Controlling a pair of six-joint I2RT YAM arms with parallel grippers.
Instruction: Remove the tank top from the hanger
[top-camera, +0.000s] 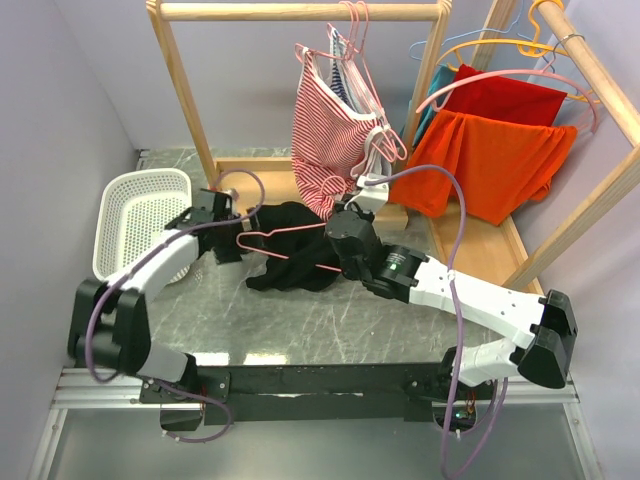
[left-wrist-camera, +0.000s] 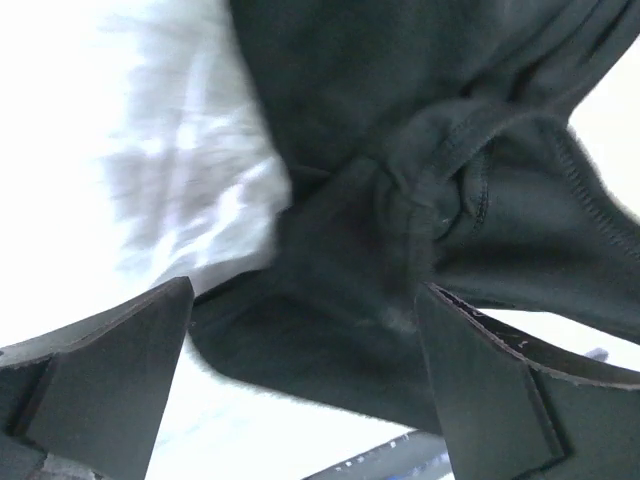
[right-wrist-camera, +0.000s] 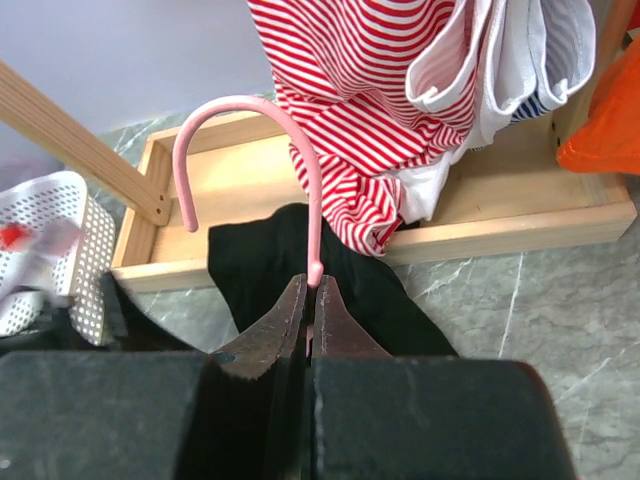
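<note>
The black tank top (top-camera: 290, 258) hangs above the marble table, partly on the pink hanger (top-camera: 285, 234), whose wire runs across it. My right gripper (top-camera: 338, 238) is shut on the hanger's neck (right-wrist-camera: 314, 262), and the hook (right-wrist-camera: 235, 108) curves up and left beyond the fingertips. My left gripper (top-camera: 235, 232) sits at the garment's left edge. In the left wrist view, the left gripper (left-wrist-camera: 305, 370) stands wide open, with bunched black fabric (left-wrist-camera: 400, 200) just beyond and between its fingers (left-wrist-camera: 500, 390).
A white perforated basket (top-camera: 140, 215) stands at the left. Behind is a wooden rack (top-camera: 300, 12) holding a red-striped garment (top-camera: 325, 130), with its base tray (right-wrist-camera: 520, 215) just past the tank top. A second rack at the right carries orange (top-camera: 500, 165) and red clothes.
</note>
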